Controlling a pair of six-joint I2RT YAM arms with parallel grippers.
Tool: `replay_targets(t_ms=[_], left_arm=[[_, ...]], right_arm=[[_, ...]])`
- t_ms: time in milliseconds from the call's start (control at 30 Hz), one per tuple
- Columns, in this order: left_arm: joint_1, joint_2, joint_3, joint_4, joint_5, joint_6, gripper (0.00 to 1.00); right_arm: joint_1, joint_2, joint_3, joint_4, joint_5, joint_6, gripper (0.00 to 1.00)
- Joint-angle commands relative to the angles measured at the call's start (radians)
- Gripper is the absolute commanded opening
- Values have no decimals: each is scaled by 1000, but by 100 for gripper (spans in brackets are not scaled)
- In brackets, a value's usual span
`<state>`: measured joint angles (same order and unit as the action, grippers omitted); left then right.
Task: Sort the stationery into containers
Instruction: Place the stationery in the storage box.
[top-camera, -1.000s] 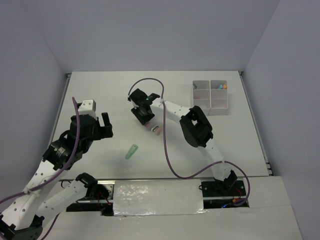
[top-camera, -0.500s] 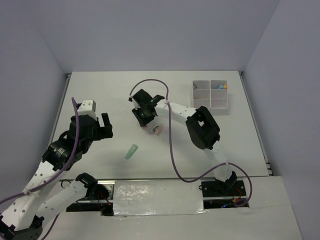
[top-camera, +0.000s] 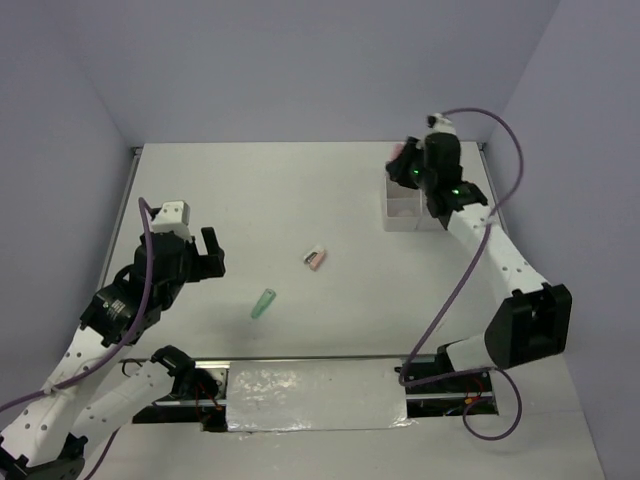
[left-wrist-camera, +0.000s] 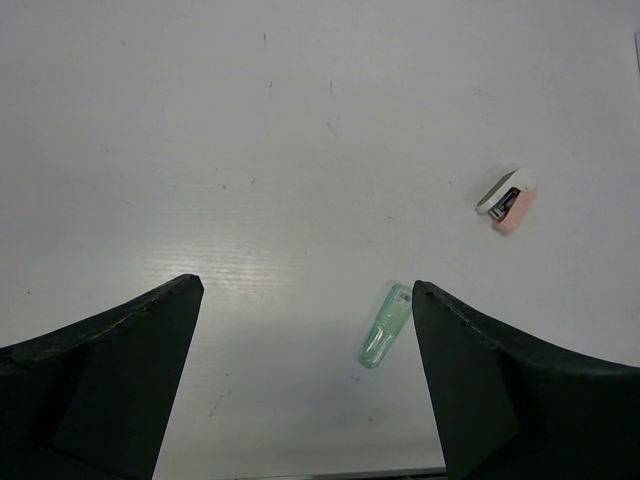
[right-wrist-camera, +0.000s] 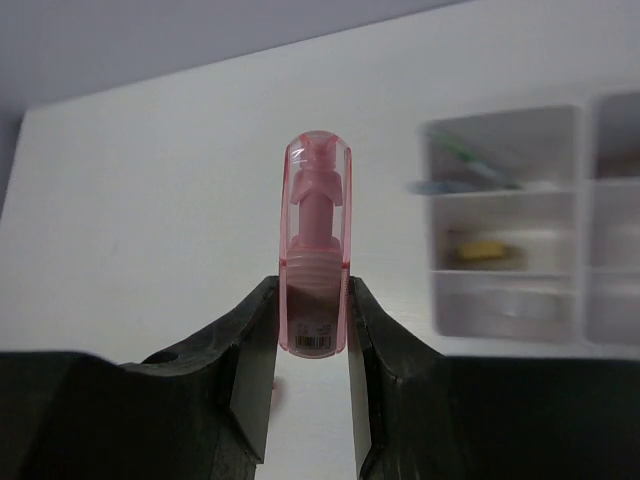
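While still moving fast by the translucent white divided plastic box (top-camera: 404, 212), clamping a translucent pink short stick (right-wrist-camera: 318, 240) upright in the right hand (right-wrist-camera: 312, 300).

Pinched low at the base so the capped end pokes clear, probably for aiming into a compartment; can't tell which slot. Nothing in the left hand (left-wrist-camera: 305, 288), spread wide over the table (left-wrist-camera: 300, 120) near the pale green short stick (left-wrist-camera: 385, 325) and small pink-and-white piece (left-wrist-camera: 507, 200), likely next up.

The pink stick (right-wrist-camera: 317, 240) looked like clear, glossy plastic; the divided box (right-wrist-camera: 505, 322) was frosted, translucent white plastic; the surface (left-wrist-camera: 300, 150) was matt white, faintly ribbed and scuffed.
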<state>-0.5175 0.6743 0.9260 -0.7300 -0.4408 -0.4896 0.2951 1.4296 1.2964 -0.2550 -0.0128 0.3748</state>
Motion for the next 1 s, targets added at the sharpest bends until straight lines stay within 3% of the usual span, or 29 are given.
replay_targets(t_ms=[0, 167, 333, 600, 700, 967], left_arm=[[5, -10, -4, 43, 13, 31, 99], [5, -19, -6, 47, 17, 34, 99], [5, -25, -7, 49, 25, 36, 99], [4, -18, -10, 55, 48, 42, 99], [5, -15, -10, 57, 51, 42, 99], [5, -18, -12, 61, 60, 46, 99]], right_arm=[[-153, -82, -155, 77, 105, 176, 14], [-316, -77, -223, 112, 113, 325, 15], [-388, -2, -200, 151, 103, 424, 15], [-396, 80, -197, 210, 115, 573, 19], [-398, 95, -209, 279, 113, 585, 21], [-398, 160, -184, 266, 117, 570, 26]])
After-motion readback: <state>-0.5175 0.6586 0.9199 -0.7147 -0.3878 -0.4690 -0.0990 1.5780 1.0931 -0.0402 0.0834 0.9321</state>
